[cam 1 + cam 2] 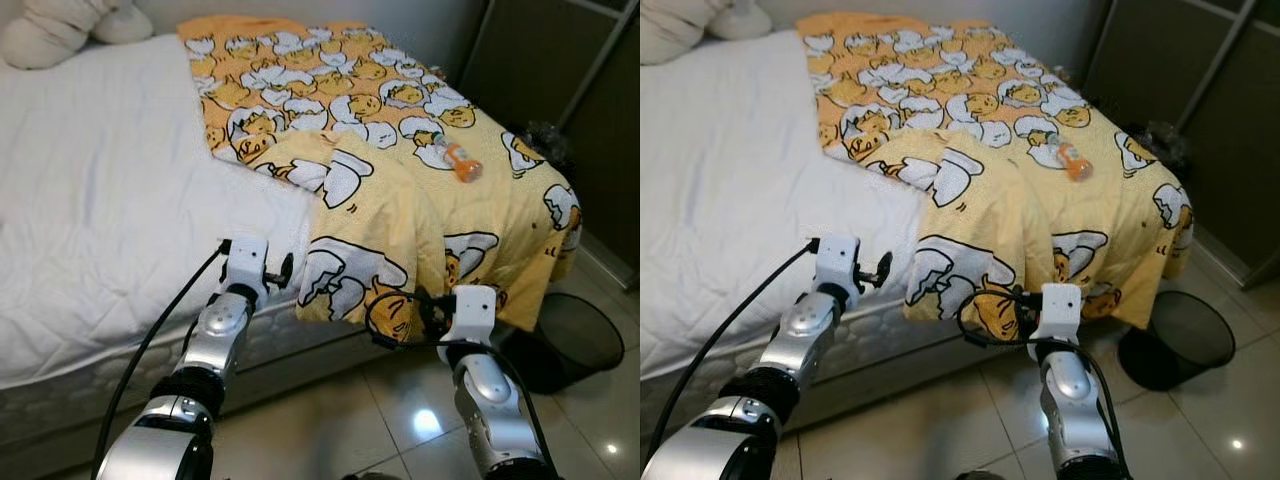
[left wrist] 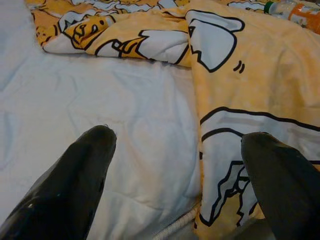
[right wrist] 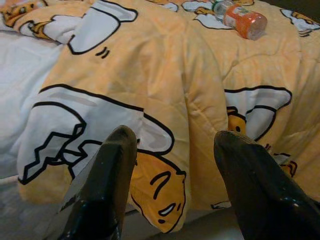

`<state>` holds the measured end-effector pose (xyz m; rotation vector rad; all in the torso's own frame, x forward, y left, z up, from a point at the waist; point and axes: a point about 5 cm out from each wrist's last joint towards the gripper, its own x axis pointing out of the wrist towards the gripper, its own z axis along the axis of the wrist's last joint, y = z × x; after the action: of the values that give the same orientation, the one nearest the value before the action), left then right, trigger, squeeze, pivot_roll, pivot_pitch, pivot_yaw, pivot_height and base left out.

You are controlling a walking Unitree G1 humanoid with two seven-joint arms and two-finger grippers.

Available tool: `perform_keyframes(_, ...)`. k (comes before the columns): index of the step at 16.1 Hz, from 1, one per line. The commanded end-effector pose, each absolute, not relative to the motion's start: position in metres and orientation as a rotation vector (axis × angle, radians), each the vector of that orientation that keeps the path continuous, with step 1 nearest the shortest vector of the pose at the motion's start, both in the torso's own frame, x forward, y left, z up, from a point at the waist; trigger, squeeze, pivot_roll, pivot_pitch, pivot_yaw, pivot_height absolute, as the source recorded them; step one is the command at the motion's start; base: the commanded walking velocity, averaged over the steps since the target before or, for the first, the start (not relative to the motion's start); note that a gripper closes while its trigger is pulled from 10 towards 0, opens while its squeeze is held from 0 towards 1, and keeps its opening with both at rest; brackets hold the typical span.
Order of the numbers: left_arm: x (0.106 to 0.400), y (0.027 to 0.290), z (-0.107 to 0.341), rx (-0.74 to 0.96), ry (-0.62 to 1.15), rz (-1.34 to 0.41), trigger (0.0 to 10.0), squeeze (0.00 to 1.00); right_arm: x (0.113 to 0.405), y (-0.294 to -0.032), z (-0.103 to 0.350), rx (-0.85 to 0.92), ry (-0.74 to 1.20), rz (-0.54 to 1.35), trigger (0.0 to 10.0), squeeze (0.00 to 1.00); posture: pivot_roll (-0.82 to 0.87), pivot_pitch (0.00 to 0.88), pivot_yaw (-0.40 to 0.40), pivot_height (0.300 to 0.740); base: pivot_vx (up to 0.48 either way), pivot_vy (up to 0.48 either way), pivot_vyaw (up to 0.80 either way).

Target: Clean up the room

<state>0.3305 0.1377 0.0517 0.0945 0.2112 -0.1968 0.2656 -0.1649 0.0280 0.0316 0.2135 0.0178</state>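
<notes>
Both silver arms reached toward the bed edge. The left gripper (image 2: 177, 185) and right gripper (image 3: 175, 187) hung with fingers apart, empty. One orange-labelled plastic bottle (image 1: 458, 157) lay on the single yellow cartoon-print quilt (image 1: 400, 200); one black mesh bin (image 1: 572, 343), seemingly empty, stood beside.

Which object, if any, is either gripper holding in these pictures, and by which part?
Nothing is held. The left gripper is open over the white mattress beside the blanket's edge, and the right gripper is open before the yellow blanket. The bottle lies untouched on the blanket.
</notes>
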Motion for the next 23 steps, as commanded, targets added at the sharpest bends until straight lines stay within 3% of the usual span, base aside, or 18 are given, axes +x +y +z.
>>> perform_keyframes(1,0.330,0.139,0.050,0.084,0.215,-0.201,10.0,0.00,0.272,-0.164,0.035,0.022,0.183,0.019,10.0,0.00,0.03,0.000,-0.028,0.740,0.000,0.000,0.00)
perform_keyframes(7,0.329,0.134,0.053,0.091,0.166,-0.264,10.0,0.00,0.285,-0.154,0.047,0.026,0.135,0.038,10.0,0.00,0.02,0.000,-0.015,0.740,0.480,0.000,0.00)
perform_keyframes(11,0.330,0.145,0.048,0.115,0.217,-0.223,10.0,0.00,0.278,-0.156,0.040,0.043,0.162,0.053,10.0,0.00,0.02,0.000,-0.027,0.740,0.476,0.000,-0.71)
perform_keyframes(14,0.331,0.161,0.044,0.136,0.264,-0.140,10.0,0.00,0.265,-0.161,0.033,0.038,0.186,0.063,10.0,0.00,0.00,0.000,-0.046,0.740,0.000,0.000,-0.69)
perform_keyframes(21,0.296,0.151,0.004,0.188,0.368,-0.133,10.0,0.00,0.227,-0.183,0.036,-0.032,0.228,0.096,10.0,0.00,-0.12,0.010,-0.128,0.740,0.000,0.000,0.00)
perform_keyframes(23,0.286,0.148,-0.006,0.156,0.397,-0.127,10.0,0.00,0.214,-0.185,0.037,-0.038,0.253,0.107,10.0,0.00,-0.14,0.064,-0.144,0.740,0.000,0.000,0.00)
